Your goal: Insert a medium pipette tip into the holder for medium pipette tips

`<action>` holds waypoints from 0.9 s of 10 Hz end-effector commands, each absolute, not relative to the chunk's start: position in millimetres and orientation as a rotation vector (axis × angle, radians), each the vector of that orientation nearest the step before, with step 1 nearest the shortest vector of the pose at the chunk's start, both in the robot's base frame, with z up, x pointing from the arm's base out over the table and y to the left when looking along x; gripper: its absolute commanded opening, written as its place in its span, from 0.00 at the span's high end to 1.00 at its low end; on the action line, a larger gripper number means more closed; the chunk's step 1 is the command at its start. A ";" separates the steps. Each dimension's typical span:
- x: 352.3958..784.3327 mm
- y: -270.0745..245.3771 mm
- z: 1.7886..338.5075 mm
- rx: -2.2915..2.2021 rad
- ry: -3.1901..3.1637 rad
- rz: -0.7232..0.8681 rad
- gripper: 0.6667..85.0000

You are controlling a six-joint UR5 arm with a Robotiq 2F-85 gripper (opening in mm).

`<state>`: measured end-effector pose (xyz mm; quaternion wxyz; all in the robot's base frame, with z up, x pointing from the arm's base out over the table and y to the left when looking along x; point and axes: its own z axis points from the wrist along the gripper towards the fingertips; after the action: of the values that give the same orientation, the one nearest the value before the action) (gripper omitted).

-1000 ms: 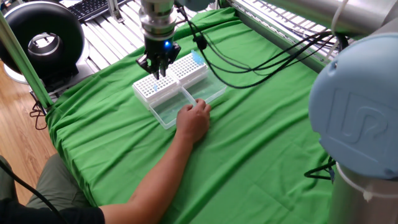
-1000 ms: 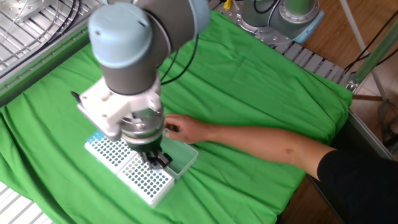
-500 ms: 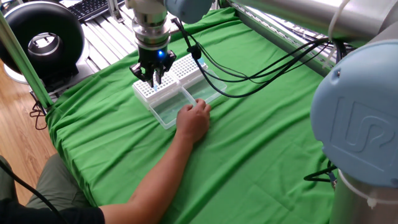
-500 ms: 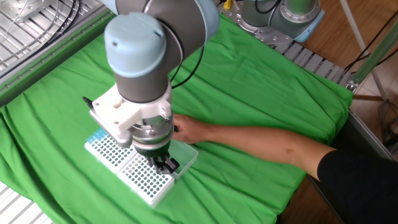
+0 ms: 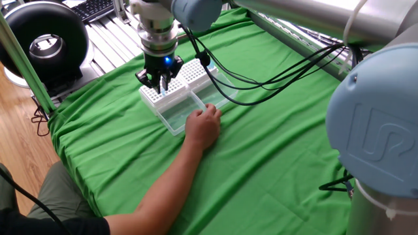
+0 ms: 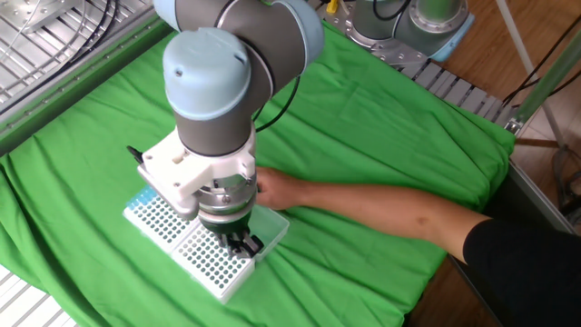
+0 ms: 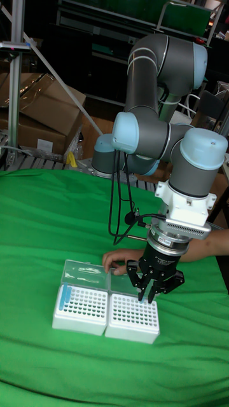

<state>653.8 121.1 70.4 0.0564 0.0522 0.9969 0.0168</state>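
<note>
Above the holder for medium pipette tips (image 7: 131,316), the hand (image 7: 152,290) hovers with its fingers drawn narrow; a pale blue tip sits between them. A slight tilt or offset could land it between holes and bend or drop it. A person's hand (image 5: 204,126) rests on the open clear lid (image 5: 180,115), close to the robot's path. Beside the holder stands a second rack (image 7: 81,310); elsewhere the green-draped desk (image 7: 38,235) offers room.

Grey tubular arm (image 7: 159,70) with pale blue joint caps, white wrist bracket, black claw (image 7: 152,287), trailing black cables.
</note>
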 end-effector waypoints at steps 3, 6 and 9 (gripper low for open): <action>658.3 120.0 63.8 0.175 3.007 0.054 0.78; 655.3 114.7 65.1 0.197 3.014 0.023 0.96; 650.6 110.1 75.8 0.200 3.036 -0.005 1.00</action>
<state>652.8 112.3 68.6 0.0564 0.0604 0.9966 -0.0002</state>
